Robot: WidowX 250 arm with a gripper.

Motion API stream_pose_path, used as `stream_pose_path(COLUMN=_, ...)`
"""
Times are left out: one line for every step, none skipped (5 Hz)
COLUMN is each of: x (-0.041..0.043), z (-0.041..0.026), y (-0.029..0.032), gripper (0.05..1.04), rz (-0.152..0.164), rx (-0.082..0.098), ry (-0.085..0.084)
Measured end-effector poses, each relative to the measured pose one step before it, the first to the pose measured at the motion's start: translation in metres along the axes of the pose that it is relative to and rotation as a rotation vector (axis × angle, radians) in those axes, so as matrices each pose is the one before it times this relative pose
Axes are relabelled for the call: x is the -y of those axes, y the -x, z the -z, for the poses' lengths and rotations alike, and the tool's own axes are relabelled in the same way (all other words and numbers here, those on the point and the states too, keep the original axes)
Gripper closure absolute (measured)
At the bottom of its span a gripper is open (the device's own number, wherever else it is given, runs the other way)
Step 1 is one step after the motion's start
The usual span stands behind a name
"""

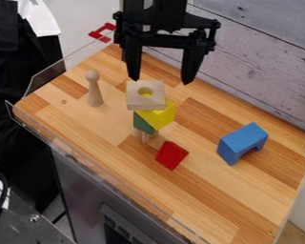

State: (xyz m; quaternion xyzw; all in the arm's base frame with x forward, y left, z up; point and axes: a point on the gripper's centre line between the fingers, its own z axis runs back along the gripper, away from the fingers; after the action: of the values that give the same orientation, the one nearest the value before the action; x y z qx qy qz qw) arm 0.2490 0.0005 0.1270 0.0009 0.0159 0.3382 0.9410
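1. I have the claw (161, 81) at the top of my camera view, hanging fingers-down over the back part of the surface (104, 128). Its 2 fingers are spread apart with a gap between them, gripping nothing.
2. Nearest to it I see a flat, square, pale wooden block with 1 round hole (146, 101), on top of a small stack.
3. Under that block sit a yellow block (163, 117) and a green block (142, 124), with a pale wooden piece (145, 137) showing at the bottom. The stack stands near the middle of the surface.
4. Just beside the stack's base, toward the camera, lies a small red block (171, 155).
5. Well to the right in my view is a blue arch-shaped block (243, 143), closer to the right end. A broad strip of wood separates it from the red block.
6. To the left of the stack, a slim, round-headed pale wooden peg (95, 89) stands upright, apart from everything else and nearer the left edge.
7. The surface is striped light and mid-brown wood, with a clear plastic rim (50, 76) along its left and near edges. I see more wood between the red block and the near right corner.
8. Behind runs a grey plank wall (263, 62); a red bracket-like part (103, 32) sits by the far left corner. Below is a grey metal front (85, 190).
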Motion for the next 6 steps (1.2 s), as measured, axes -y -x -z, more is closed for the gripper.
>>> stream_pose_path(x=-0.00699, z=0.00951, y=-0.00216, gripper=0.084, rz=-0.0655, rx=-0.0299, ry=0.0432)
stream_pose_path(x=-0.00397, z=0.00690, y=-0.00313, gripper=0.084, rz=-0.0518, rx=-0.0192, ry=0.0525)
stream_pose_path(x=-0.00192, z=0.00217, y=-0.00107, gripper=0.084, rz=-0.0219, rx=-0.0132, ry=0.0201)
stream_pose_path(x=-0.00174, z=0.00075, y=-0.00173, gripper=0.084, rz=-0.0021, rx=0.0036, ry=0.0025)
stream_pose_path(x=-0.00082, z=0.00230, y=-0.00101, gripper=0.084, rz=0.0008, rx=-0.0023, ry=-0.0128)
stream_pose_path(x=-0.00003, z=0.00143, y=0.00039, gripper=0.084, rz=0.0084, rx=0.0040, ry=-0.0153)
